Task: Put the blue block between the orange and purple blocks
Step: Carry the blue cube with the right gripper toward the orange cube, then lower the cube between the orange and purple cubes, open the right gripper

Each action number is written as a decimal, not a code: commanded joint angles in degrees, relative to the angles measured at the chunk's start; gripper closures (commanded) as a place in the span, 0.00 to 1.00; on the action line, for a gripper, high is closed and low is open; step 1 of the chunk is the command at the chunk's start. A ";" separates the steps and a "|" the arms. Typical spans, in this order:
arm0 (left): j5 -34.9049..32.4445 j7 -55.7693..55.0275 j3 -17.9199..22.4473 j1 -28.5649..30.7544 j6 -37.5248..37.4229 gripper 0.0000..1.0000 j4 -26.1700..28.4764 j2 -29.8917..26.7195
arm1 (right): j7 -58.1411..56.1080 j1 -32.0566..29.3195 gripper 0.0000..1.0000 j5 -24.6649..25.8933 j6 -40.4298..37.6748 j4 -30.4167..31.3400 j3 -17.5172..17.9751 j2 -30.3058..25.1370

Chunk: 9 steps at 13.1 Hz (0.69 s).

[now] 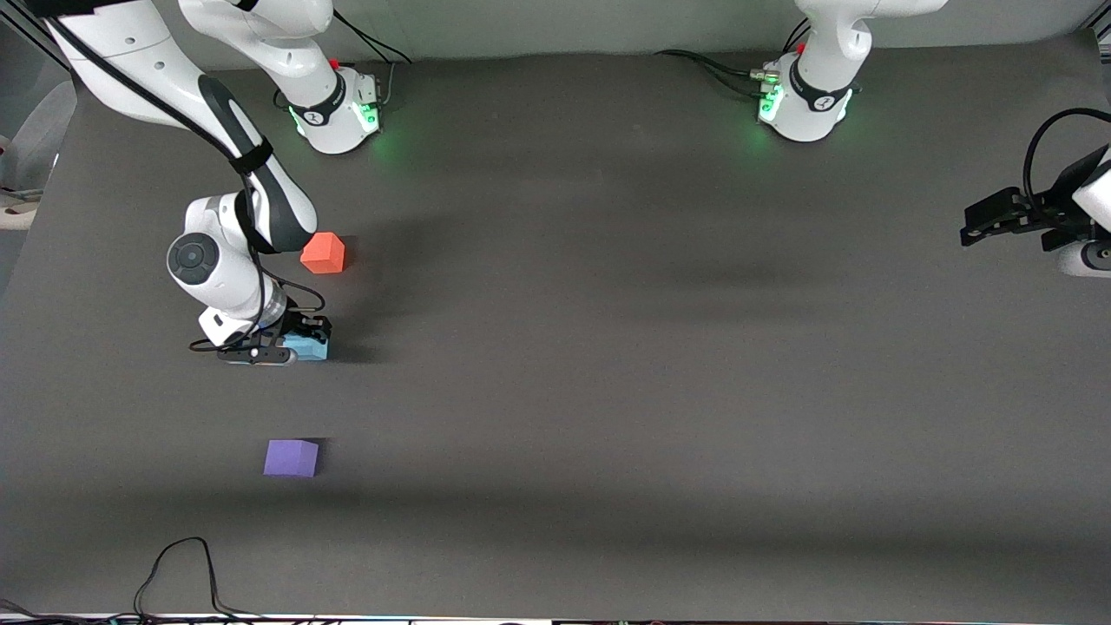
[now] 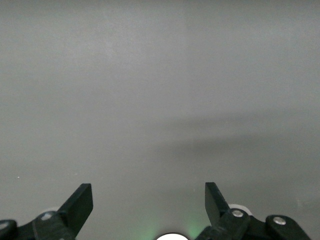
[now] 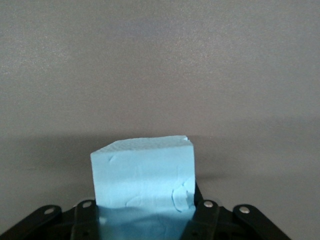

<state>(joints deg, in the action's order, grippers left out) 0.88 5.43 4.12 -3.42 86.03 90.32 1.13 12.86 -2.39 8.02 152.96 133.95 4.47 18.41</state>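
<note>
The blue block (image 1: pixel 311 346) sits between the fingers of my right gripper (image 1: pixel 298 340), which is shut on it, down at the table surface. I cannot tell whether the block touches the table. In the right wrist view the blue block (image 3: pixel 143 172) fills the space between the jaws of my right gripper (image 3: pixel 143 202). The orange block (image 1: pixel 323 253) lies farther from the front camera than the blue block. The purple block (image 1: pixel 291 457) lies nearer to it. My left gripper (image 1: pixel 976 226) waits open and empty at the left arm's end of the table, its fingers (image 2: pixel 80 200) wide apart.
A loose black cable (image 1: pixel 178 569) loops at the table's front edge, nearer to the front camera than the purple block. The two arm bases (image 1: pixel 338 113) (image 1: pixel 803 108) stand along the edge farthest from the front camera.
</note>
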 commanded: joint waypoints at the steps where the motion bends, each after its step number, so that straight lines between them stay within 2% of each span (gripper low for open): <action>1: -0.79 -0.33 0.36 -0.80 -0.51 0.00 -0.15 -0.17 | -1.09 0.72 0.59 -1.60 2.16 0.00 -0.61 0.92; 2: -0.79 -0.33 0.36 -0.80 -0.43 0.00 -0.15 -0.17 | -1.09 0.72 0.46 -1.60 2.25 0.00 -0.61 1.27; 3: -0.79 -0.42 0.36 -0.80 -0.43 0.00 -0.15 -0.17 | -0.91 0.72 0.01 -1.60 2.25 -0.09 -0.61 1.28; 6: -0.79 -0.42 0.36 -0.71 0.01 0.00 -0.15 -0.17 | -0.65 0.72 0.00 -1.60 0.51 -0.09 -0.69 -0.82; 9: -0.79 -0.60 0.36 -0.89 0.10 0.00 -0.15 -0.17 | -0.82 0.72 0.00 -1.60 -5.72 -0.61 -0.78 -7.66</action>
<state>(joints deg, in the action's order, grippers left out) 0.88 5.43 4.11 -3.42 86.10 90.32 1.22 12.88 -2.39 7.97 151.92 132.95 4.21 16.97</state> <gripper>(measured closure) 0.000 0.000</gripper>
